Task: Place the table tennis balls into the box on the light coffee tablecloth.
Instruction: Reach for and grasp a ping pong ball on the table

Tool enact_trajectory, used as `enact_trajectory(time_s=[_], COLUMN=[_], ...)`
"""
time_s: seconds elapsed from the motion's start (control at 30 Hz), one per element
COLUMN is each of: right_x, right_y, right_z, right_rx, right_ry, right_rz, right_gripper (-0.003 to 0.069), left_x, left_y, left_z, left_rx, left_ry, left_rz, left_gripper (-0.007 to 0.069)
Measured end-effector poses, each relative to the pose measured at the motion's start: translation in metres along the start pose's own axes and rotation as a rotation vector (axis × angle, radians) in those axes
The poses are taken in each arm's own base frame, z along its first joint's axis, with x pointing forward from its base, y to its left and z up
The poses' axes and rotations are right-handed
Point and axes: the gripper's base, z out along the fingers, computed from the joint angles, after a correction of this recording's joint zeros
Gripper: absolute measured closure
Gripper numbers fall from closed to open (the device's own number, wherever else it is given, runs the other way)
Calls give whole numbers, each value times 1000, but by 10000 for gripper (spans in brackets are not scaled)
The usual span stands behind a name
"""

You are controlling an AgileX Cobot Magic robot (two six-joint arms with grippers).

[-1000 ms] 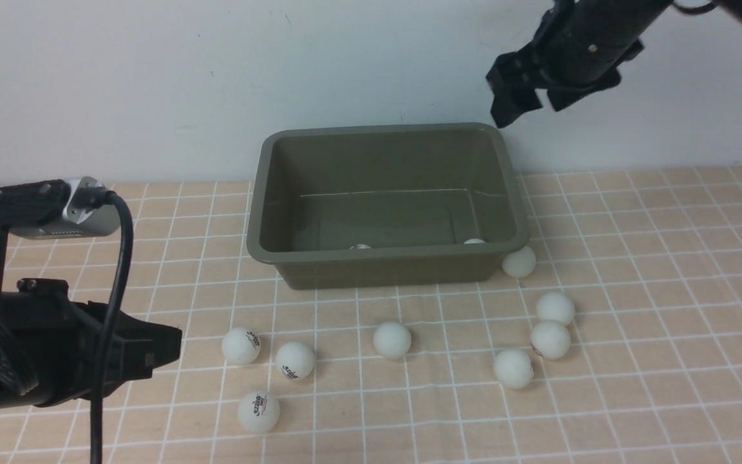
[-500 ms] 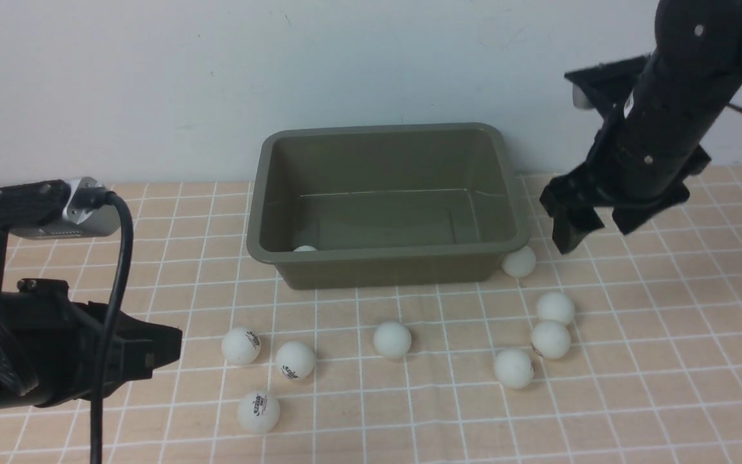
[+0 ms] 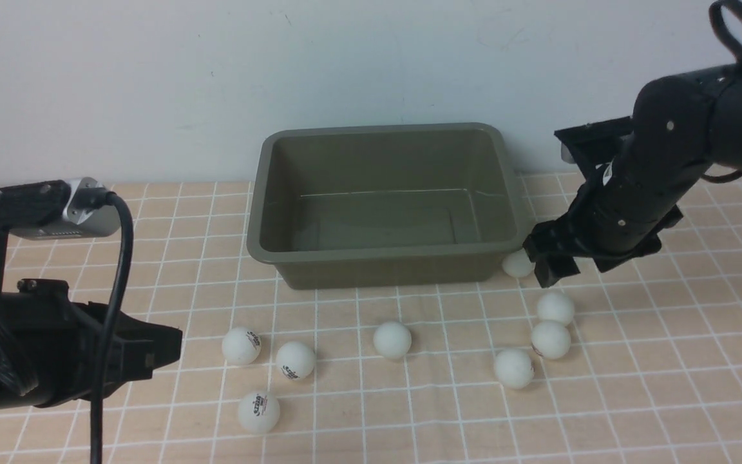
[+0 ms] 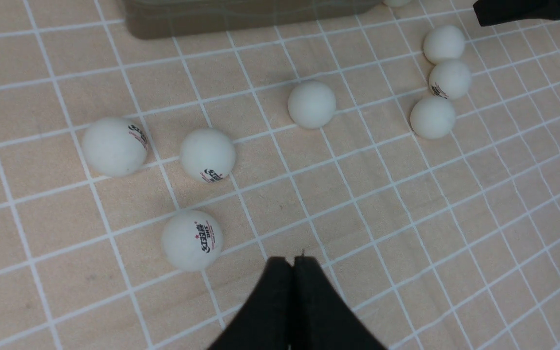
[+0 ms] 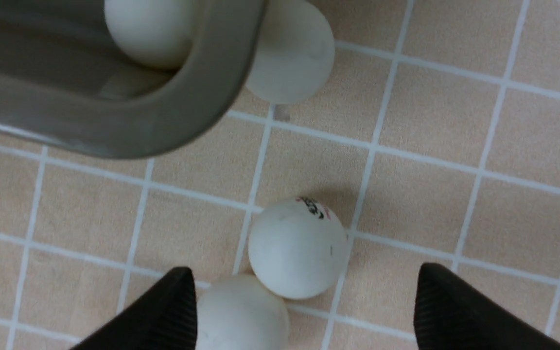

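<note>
The olive-green box (image 3: 384, 254) stands on the light coffee tablecloth (image 3: 667, 361). Several table tennis balls lie in front of it, among them a logo ball (image 3: 259, 412), a middle ball (image 3: 391, 339) and one touching the box's near right corner (image 3: 516, 263). My right gripper (image 3: 570, 265) is open, low beside that corner, above a cluster of balls (image 3: 555, 308). In the right wrist view a logo ball (image 5: 298, 248) lies between the open fingertips (image 5: 183, 291), and one ball (image 5: 148, 29) rests inside the box corner (image 5: 173, 121). My left gripper (image 4: 293, 265) is shut and empty, near a logo ball (image 4: 191, 239).
A pale wall rises right behind the box. My left arm with its cable (image 3: 110, 309) fills the near left of the front view. Bare cloth stretches to the right of the right arm.
My right arm came down from above the box's far right corner to just beside its near right corner, staying open. Balls seen rolling in the box dropped behind its near wall. The left arm stayed still.
</note>
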Motion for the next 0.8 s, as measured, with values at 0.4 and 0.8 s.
enact_trajectory(time_s=[0.4,0.8], right_x=[-1,1], right_y=[0,0], right_z=[40,60], right_rx=[1,3], right_ry=[24,50], right_rz=[20,20], right_gripper=[146,284], left_x=[1,1], left_y=[-1,-1], left_z=[0,0], left_rx=[8,10], left_ry=[12,15], left_rz=[0,0], left_gripper=[693,693])
